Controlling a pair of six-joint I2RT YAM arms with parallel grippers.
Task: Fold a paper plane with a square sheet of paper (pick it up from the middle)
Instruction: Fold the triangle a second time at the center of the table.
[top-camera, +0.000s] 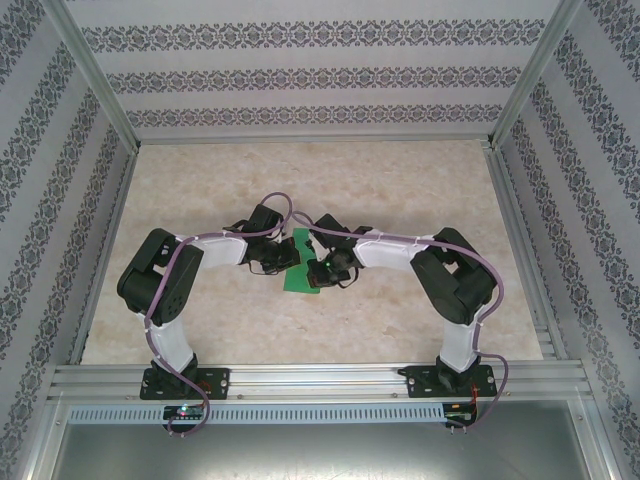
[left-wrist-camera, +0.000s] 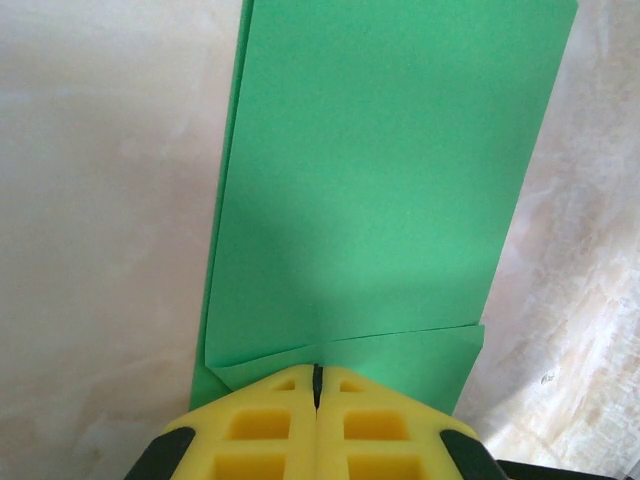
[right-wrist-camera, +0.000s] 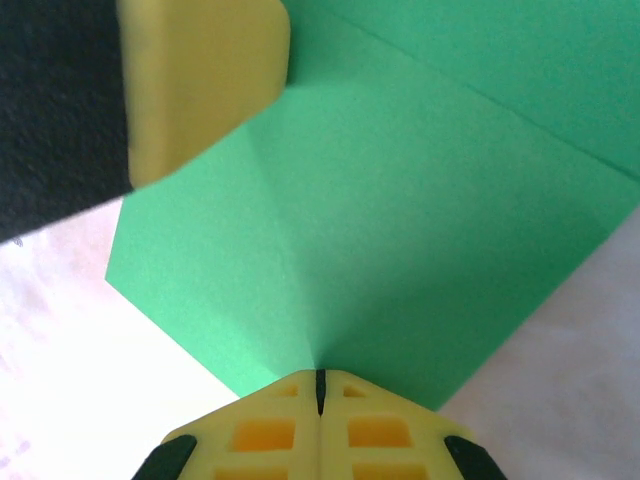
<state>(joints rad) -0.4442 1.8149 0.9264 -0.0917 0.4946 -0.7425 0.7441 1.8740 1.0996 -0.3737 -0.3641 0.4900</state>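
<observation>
I am watching both arms leaning in over the middle of the table (top-camera: 300, 180), and the sheet of paper (top-camera: 297, 281) is lying there between them on the pale marbled surface. From above, the left gripper (top-camera: 288, 262) is sitting at the sheet's left side and the right gripper (top-camera: 320, 270) at its right side, the two very near each other. Through the left wrist camera I am seeing the paper stretching away from the gripper as a long folded strip. An upper layer is covering most of it, a lower layer is peeking out along the left edge, and a narrow flap is crossing the near end just ahead of the tips. The left pads (left-wrist-camera: 270, 420) are closing nearly together with only a slight gap, their tips sitting at that near flap; I cannot tell whether paper is caught between them. Through the right wrist camera the right pads (right-wrist-camera: 370, 430) are likewise clenching together. Here they are pinching a corner of the sheet, with a soft crease running out from the tips across the green. One yellow finger (right-wrist-camera: 205, 80) of the left gripper is showing at the top left of that view, just over the paper's edge. The paper is looking plain and unmarked wherever I am seeing it.
</observation>
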